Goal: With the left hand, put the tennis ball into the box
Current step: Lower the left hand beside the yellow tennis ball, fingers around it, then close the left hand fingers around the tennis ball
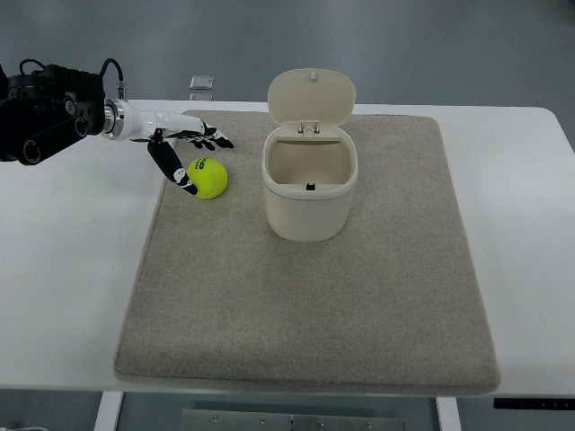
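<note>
A yellow-green tennis ball (209,178) lies on the grey mat (305,305), left of a cream box (309,184) whose hinged lid stands up at the back, leaving the inside bare. My left hand (190,153) reaches in from the upper left with its fingers spread. Its thumb (169,166) angles down beside the ball's left side and the other fingers (208,136) stretch out just behind the ball. The hand holds nothing. No right arm shows.
The mat covers most of a white table (63,269). A small grey object (201,83) sits at the table's far edge behind the hand.
</note>
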Robot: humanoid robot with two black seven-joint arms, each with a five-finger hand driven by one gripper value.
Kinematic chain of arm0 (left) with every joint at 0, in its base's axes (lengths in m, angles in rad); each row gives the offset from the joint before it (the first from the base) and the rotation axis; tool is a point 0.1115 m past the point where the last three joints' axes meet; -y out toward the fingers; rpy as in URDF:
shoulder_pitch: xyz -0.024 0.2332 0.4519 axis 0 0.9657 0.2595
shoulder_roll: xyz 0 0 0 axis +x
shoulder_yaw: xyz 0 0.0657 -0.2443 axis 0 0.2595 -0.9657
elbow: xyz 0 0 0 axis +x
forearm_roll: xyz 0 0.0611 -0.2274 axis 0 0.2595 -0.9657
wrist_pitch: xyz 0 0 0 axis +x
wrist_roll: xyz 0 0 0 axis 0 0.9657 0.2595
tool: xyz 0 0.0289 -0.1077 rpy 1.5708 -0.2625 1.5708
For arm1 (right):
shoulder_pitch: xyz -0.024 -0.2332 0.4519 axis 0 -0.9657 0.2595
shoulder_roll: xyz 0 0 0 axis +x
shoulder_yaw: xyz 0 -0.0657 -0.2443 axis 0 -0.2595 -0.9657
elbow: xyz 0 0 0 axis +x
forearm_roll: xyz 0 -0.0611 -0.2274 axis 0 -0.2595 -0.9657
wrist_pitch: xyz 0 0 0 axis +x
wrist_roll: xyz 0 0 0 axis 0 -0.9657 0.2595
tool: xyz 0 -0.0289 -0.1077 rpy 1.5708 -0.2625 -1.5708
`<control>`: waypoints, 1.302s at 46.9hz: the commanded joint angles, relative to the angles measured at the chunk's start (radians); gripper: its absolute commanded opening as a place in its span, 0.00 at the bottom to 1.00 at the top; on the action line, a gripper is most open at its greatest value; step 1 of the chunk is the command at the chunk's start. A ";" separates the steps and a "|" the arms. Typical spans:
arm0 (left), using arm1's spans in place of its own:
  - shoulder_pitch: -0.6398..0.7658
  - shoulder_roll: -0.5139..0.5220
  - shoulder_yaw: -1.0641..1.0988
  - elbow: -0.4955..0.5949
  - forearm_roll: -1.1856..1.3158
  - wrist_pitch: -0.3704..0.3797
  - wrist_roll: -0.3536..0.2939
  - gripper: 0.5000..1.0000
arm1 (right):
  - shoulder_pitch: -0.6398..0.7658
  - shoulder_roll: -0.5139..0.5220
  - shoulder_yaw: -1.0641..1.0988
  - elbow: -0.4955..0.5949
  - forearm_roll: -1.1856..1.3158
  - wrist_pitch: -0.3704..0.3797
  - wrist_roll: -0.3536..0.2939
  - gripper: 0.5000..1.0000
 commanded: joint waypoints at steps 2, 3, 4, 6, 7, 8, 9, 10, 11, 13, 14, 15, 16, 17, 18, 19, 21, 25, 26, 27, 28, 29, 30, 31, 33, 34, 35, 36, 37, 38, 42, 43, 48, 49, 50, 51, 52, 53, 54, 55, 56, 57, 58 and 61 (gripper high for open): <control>0.003 -0.004 -0.001 -0.001 -0.002 0.006 0.000 0.94 | 0.000 0.000 0.000 0.000 0.000 0.000 0.000 0.81; 0.008 -0.006 -0.001 -0.001 -0.002 0.006 0.000 0.94 | 0.000 0.000 -0.001 0.000 0.000 0.000 0.000 0.80; 0.014 -0.009 -0.001 0.001 -0.002 0.006 0.000 0.94 | 0.000 0.000 0.000 0.000 0.000 0.000 0.000 0.80; 0.020 -0.018 -0.002 0.004 -0.002 0.012 0.000 0.94 | 0.002 0.000 0.000 0.000 0.000 0.000 0.000 0.80; 0.021 -0.021 -0.002 0.006 -0.003 0.015 0.000 0.94 | 0.000 0.000 0.000 0.000 0.000 0.000 0.000 0.80; 0.023 -0.025 -0.004 0.006 -0.006 0.017 0.002 0.94 | 0.000 0.000 0.000 0.000 0.000 0.000 0.000 0.81; 0.026 -0.029 -0.004 0.006 -0.008 0.018 0.000 0.94 | 0.000 0.000 -0.001 0.000 0.000 0.000 0.000 0.80; 0.028 -0.030 -0.004 0.006 -0.008 0.020 0.000 0.94 | 0.000 0.000 0.000 0.000 0.000 0.000 0.000 0.80; 0.029 -0.032 -0.004 0.006 -0.009 0.020 0.000 0.94 | 0.000 0.000 0.000 0.000 0.000 0.000 0.000 0.80; 0.032 -0.033 -0.004 0.006 -0.008 0.020 0.000 0.94 | 0.000 0.000 0.000 0.000 0.000 0.000 0.000 0.80; 0.034 -0.035 -0.004 0.006 -0.006 0.021 0.000 0.94 | 0.000 0.000 -0.001 0.000 0.000 0.000 0.000 0.80; 0.037 -0.038 -0.004 0.006 -0.005 0.021 0.000 0.93 | 0.000 0.000 0.000 0.000 0.000 0.000 0.000 0.80; 0.037 -0.039 -0.004 0.007 -0.003 0.021 0.000 0.93 | 0.000 0.000 0.000 0.000 0.000 0.000 0.000 0.80; 0.037 -0.041 -0.004 0.007 -0.003 0.021 0.000 0.93 | 0.000 0.000 0.000 0.000 0.000 0.000 0.000 0.80; 0.037 -0.041 -0.004 0.007 -0.003 0.021 0.000 0.93 | 0.000 0.000 0.000 0.000 0.000 0.002 0.000 0.80; 0.035 -0.041 -0.004 0.007 -0.003 0.021 0.000 0.93 | 0.000 0.000 -0.001 0.000 0.000 0.000 0.000 0.80; 0.035 -0.041 -0.002 0.007 -0.002 0.021 0.000 0.93 | 0.000 0.000 0.000 0.000 0.000 0.000 0.000 0.81; 0.029 -0.041 -0.001 0.007 -0.002 0.021 0.000 0.92 | 0.000 0.000 0.000 0.000 0.000 0.000 0.000 0.80; 0.028 -0.041 -0.001 0.009 -0.002 0.021 0.000 0.93 | 0.000 0.000 0.000 0.000 0.000 0.000 0.000 0.80; 0.028 -0.039 -0.001 0.009 -0.002 0.021 0.000 0.92 | 0.000 0.000 0.000 0.000 0.000 0.000 0.000 0.80; 0.028 -0.039 0.001 0.009 0.000 0.023 0.000 0.92 | 0.000 0.000 0.000 0.000 0.000 0.000 0.000 0.80; 0.026 -0.039 0.001 0.010 0.000 0.023 0.000 0.92 | 0.000 0.000 -0.001 0.000 0.000 0.000 0.000 0.80; 0.028 -0.039 0.001 0.012 0.000 0.026 0.000 0.92 | 0.000 0.000 -0.001 0.000 0.000 0.000 0.000 0.81; 0.028 -0.039 0.001 0.013 0.000 0.031 0.000 0.92 | 0.000 0.000 0.000 0.000 0.000 0.000 0.000 0.80; 0.028 -0.039 0.001 0.016 0.000 0.040 0.000 0.92 | 0.000 0.000 0.000 0.000 0.000 0.000 0.000 0.80; 0.028 -0.039 0.001 0.016 0.002 0.046 0.000 0.92 | 0.000 0.000 0.000 0.000 0.000 0.000 0.000 0.80; 0.028 -0.038 0.001 0.016 0.002 0.051 0.000 0.92 | 0.000 0.000 -0.001 0.000 0.000 0.000 0.000 0.80; 0.028 -0.038 0.001 0.016 0.005 0.052 0.000 0.92 | 0.000 0.000 0.000 0.000 0.000 0.000 0.000 0.81; 0.028 -0.038 0.002 0.016 0.011 0.054 0.000 0.92 | 0.000 0.000 -0.001 0.000 0.000 0.000 0.000 0.80; 0.028 -0.038 0.002 0.016 0.020 0.057 0.000 0.92 | 0.000 0.000 -0.001 0.000 0.000 0.000 0.000 0.80; 0.024 -0.039 0.001 0.018 0.055 0.063 0.000 0.92 | 0.002 0.000 0.000 0.000 0.000 0.000 0.000 0.80; 0.024 -0.039 0.001 0.018 0.061 0.063 0.000 0.92 | 0.000 0.000 -0.001 0.000 0.000 0.000 0.000 0.80; 0.028 -0.039 0.001 0.018 0.075 0.083 0.000 0.92 | 0.000 0.000 0.000 0.000 0.000 0.000 0.000 0.81; 0.028 -0.039 0.001 0.016 0.077 0.086 0.000 0.92 | 0.000 0.000 0.000 0.000 0.000 0.000 0.000 0.80; 0.028 -0.039 0.002 0.016 0.078 0.087 0.000 0.92 | 0.000 0.000 0.000 0.000 0.000 0.000 0.000 0.80; 0.028 -0.041 0.002 0.016 0.080 0.089 0.000 0.92 | 0.000 0.000 -0.001 0.000 0.000 0.000 0.000 0.81; 0.029 -0.041 0.002 0.016 0.080 0.089 0.000 0.92 | 0.000 0.000 0.000 0.000 0.000 0.000 0.000 0.80; 0.029 -0.041 0.001 0.016 0.080 0.089 0.000 0.92 | 0.000 0.000 -0.001 0.000 0.000 0.000 0.000 0.80; 0.031 -0.041 0.001 0.016 0.081 0.090 0.000 0.92 | 0.000 0.000 -0.001 0.000 0.000 0.000 0.000 0.80; 0.032 -0.041 0.001 0.016 0.081 0.092 0.000 0.92 | 0.000 0.000 0.000 0.000 0.000 0.000 0.000 0.81; 0.034 -0.041 0.002 0.016 0.081 0.092 0.000 0.92 | 0.000 0.000 0.000 0.000 0.000 0.000 0.000 0.80; 0.034 -0.041 0.002 0.016 0.081 0.092 0.000 0.92 | 0.000 0.000 0.000 0.000 0.000 0.000 0.000 0.80; 0.035 -0.041 0.002 0.018 0.083 0.094 0.000 0.92 | 0.000 0.000 0.000 0.000 0.000 0.000 0.000 0.80; 0.037 -0.041 0.002 0.016 0.083 0.098 0.000 0.89 | 0.000 0.000 -0.001 0.000 0.000 0.000 0.000 0.80</control>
